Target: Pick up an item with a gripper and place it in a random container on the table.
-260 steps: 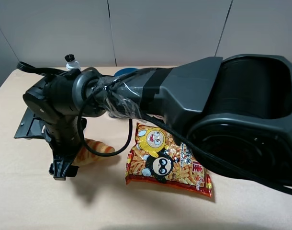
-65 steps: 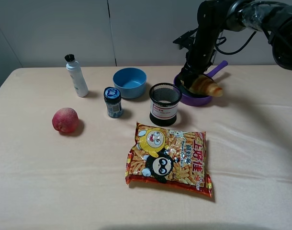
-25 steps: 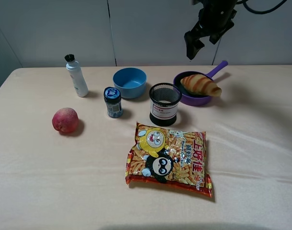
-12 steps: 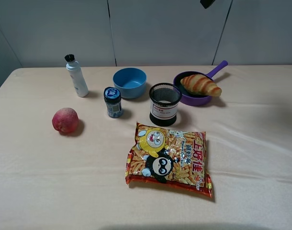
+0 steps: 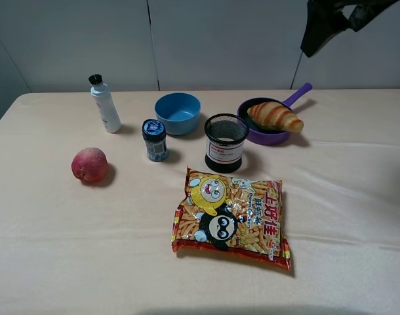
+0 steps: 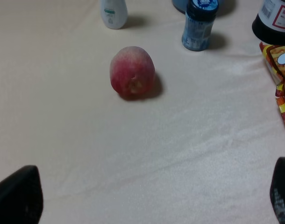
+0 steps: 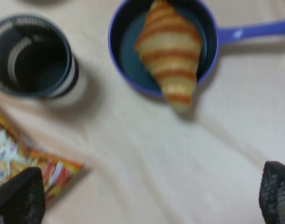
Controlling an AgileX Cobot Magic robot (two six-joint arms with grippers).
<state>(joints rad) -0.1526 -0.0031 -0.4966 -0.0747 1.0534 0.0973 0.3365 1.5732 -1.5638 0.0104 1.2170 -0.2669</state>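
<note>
The croissant [image 5: 274, 116] lies in the purple frying pan [image 5: 260, 137] at the back right of the table [image 5: 69, 249], one end hanging over the pan's rim. The right wrist view shows the croissant [image 7: 169, 56] in the pan [image 7: 118, 51] from above. My right gripper [image 7: 147, 198] is open and empty, well above the table; only a black part of the right arm [image 5: 323, 23] shows at the top right of the high view. My left gripper [image 6: 149, 196] is open and empty above the cloth, short of the peach [image 6: 132, 71].
A black mesh cup [image 5: 225, 142] stands left of the pan, a blue bowl [image 5: 178, 112] behind it. A small jar [image 5: 155, 139], a white bottle [image 5: 105, 103] and the peach [image 5: 89, 164] are on the left. An orange snack bag [image 5: 233, 216] lies in the middle.
The right gripper let go of the croissant in the pan, rose to the top of the high view, and part of the arm now shows at the top right. The croissant stays in the pan.
</note>
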